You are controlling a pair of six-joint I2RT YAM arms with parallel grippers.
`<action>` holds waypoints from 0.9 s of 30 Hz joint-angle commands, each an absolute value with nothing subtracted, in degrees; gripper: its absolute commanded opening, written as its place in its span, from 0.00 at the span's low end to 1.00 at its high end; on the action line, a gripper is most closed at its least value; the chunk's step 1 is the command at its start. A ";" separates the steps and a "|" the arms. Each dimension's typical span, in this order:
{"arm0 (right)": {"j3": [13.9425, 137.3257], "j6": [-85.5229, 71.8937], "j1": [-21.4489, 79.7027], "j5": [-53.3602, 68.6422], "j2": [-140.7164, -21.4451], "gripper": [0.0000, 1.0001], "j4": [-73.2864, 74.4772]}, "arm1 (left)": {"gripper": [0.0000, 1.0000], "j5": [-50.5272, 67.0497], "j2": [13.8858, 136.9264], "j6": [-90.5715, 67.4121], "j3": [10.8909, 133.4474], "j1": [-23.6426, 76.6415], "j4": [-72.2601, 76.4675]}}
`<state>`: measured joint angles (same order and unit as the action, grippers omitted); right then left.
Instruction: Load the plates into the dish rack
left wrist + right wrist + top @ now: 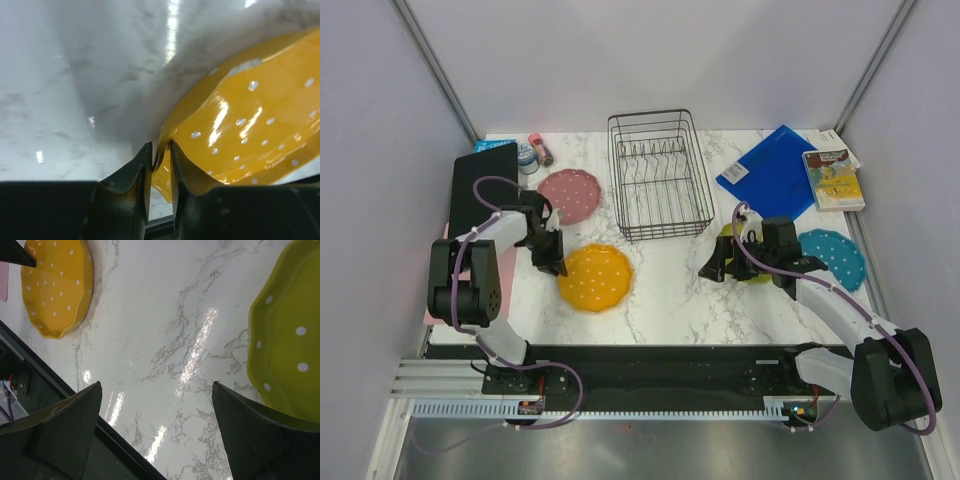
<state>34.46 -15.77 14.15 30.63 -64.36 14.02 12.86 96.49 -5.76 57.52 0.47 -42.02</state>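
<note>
Left of the dish rack (665, 233), the pink plate (570, 195) is lying flat, and nearer the arms on that side the left gripper (160, 150) is pinching the scalloped rim of the orange-yellow plate (595, 277), its 2 fingers (135, 175) closed on the edge. Right of the rack and nearer the arms, the right gripper (156, 385) is hanging with jaws spread wide, holding nothing, just beside the lime green plate (285, 340), while the teal blue plate (832, 256) is lying farther right; all 4 plates are sitting outside the rack
</note>
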 commanded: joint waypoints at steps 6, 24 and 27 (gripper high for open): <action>23.91 -34.01 15.91 34.02 -69.87 0.98 -8.68 | 0.12 25.05 97.56 -12.83 54.23 14.32 -39.29; 28.21 -43.41 31.64 37.00 -95.09 0.98 -29.61 | 0.02 38.93 100.28 -17.23 50.80 21.35 -33.22; 27.86 -44.21 31.90 37.00 -96.24 0.98 -30.58 | 0.02 40.95 100.72 -17.58 49.84 21.53 -31.82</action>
<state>28.32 -43.48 30.28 37.67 -92.77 -30.59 32.99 98.35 -15.49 51.79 19.38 -34.83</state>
